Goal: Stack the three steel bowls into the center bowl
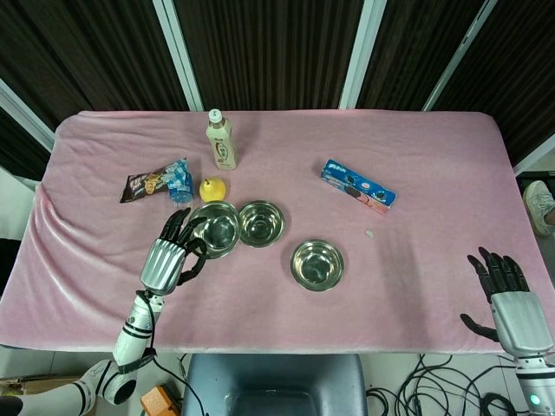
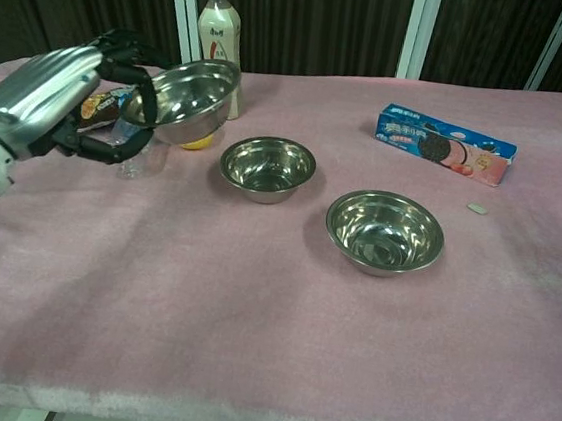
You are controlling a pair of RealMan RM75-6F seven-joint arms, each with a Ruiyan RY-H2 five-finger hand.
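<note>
Now three steel bowls [image 2: 268, 167] show, one lifted in the left hand's [image 2: 47, 95] closed fingers [image 2: 117, 148].

Hardly any legible writing. On the label of the bottle [image 2: 219, 48] near the far edge of the tabletop, dark vertical Chinese characters, too small to read with certainty. On the blue cookie box [image 2: 445, 143] toward the far right corner, white lettering, blurred beyond reading. On the snack packet [image 1: 153, 182] toward the left edge, print too small to make out.
</note>
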